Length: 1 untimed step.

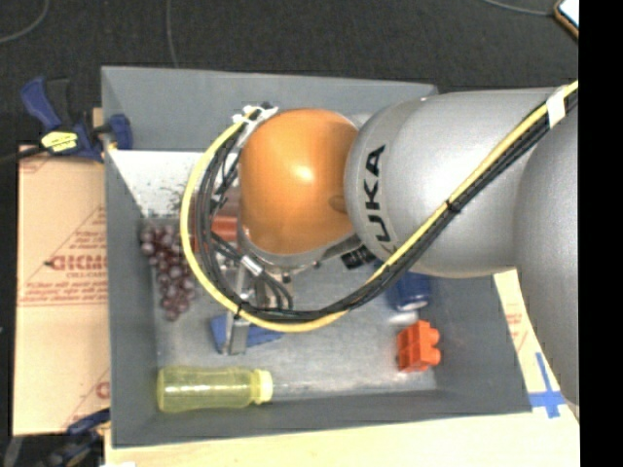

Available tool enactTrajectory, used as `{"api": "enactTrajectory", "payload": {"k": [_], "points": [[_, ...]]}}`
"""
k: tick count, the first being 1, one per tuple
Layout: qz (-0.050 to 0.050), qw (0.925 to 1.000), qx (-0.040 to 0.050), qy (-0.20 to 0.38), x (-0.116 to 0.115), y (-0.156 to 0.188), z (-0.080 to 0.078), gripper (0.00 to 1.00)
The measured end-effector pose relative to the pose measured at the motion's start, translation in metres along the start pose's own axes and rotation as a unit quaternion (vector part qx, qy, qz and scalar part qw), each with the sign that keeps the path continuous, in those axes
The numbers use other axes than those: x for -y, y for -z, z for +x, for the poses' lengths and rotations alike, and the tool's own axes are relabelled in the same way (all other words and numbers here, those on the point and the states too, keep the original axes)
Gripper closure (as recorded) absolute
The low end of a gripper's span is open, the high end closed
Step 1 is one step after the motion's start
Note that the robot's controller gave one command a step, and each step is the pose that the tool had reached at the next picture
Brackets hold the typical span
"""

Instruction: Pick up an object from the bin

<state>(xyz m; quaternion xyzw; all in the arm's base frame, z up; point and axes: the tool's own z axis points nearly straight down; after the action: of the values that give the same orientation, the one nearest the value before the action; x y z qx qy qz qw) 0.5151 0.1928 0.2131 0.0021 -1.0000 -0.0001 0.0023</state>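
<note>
My gripper [237, 337] hangs below the orange wrist cover, low in the front left part of the bin. It is right over a small blue flat piece [255, 338], which shows on both sides of it. A bunch of dark purple grapes [165, 266] lies just to its left by the bin's left wall. A clear yellow bottle [214, 389] lies on its side along the front wall, just below the gripper.
An orange-red toy brick [419, 346] sits at the front right, with a blue thing [410, 293] behind it, partly under the arm. A reddish-brown thing [225, 229] peeks out beside the cover. The arm hides the bin's middle and back right.
</note>
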Motion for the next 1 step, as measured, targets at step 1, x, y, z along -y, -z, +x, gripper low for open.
{"api": "enactTrajectory", "payload": {"k": [1], "points": [[-0.001, 1.0, 0.0034, -0.003, 0.001, 0.0034, -0.0019, 0.0]]}}
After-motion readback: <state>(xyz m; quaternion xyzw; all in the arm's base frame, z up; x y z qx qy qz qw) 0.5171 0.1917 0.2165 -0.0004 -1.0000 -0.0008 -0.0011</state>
